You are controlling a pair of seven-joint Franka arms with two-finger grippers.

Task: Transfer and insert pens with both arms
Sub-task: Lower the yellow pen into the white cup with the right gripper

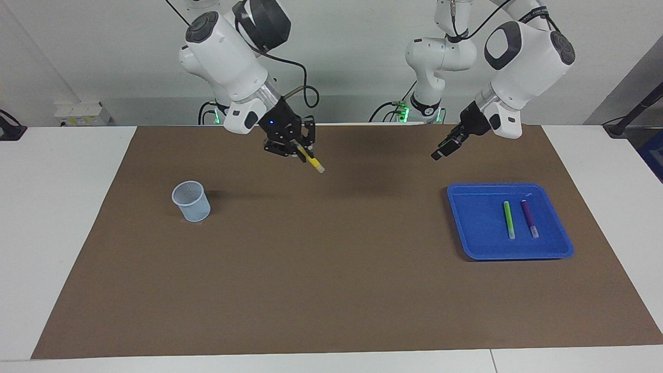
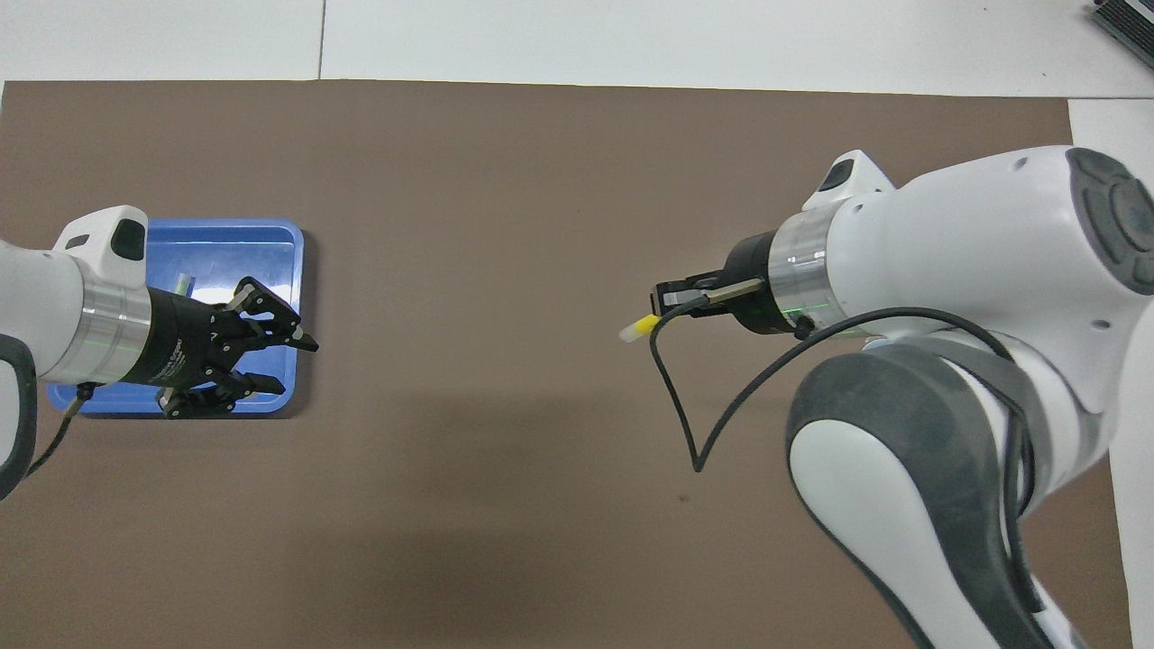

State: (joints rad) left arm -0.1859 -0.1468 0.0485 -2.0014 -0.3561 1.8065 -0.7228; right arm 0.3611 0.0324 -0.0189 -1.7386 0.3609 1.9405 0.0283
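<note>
My right gripper [image 1: 300,150] [image 2: 665,306] is shut on the yellow pen [image 1: 314,162] [image 2: 638,328], whose whitish cap sticks out slanting downward. It hangs over the brown mat, between the mat's middle and the pale blue cup [image 1: 191,201]. The right arm hides the cup in the overhead view. The green pen [image 1: 509,219] and the purple pen [image 1: 529,218] lie side by side in the blue tray [image 1: 476,223] [image 2: 270,261]. My left gripper [image 1: 439,153] [image 2: 296,366] is open and holds nothing, up in the air over the tray's edge.
A brown mat [image 1: 331,269] covers most of the white table. The cup stands toward the right arm's end, the tray toward the left arm's end. A black cable [image 2: 676,406] loops down from the right wrist.
</note>
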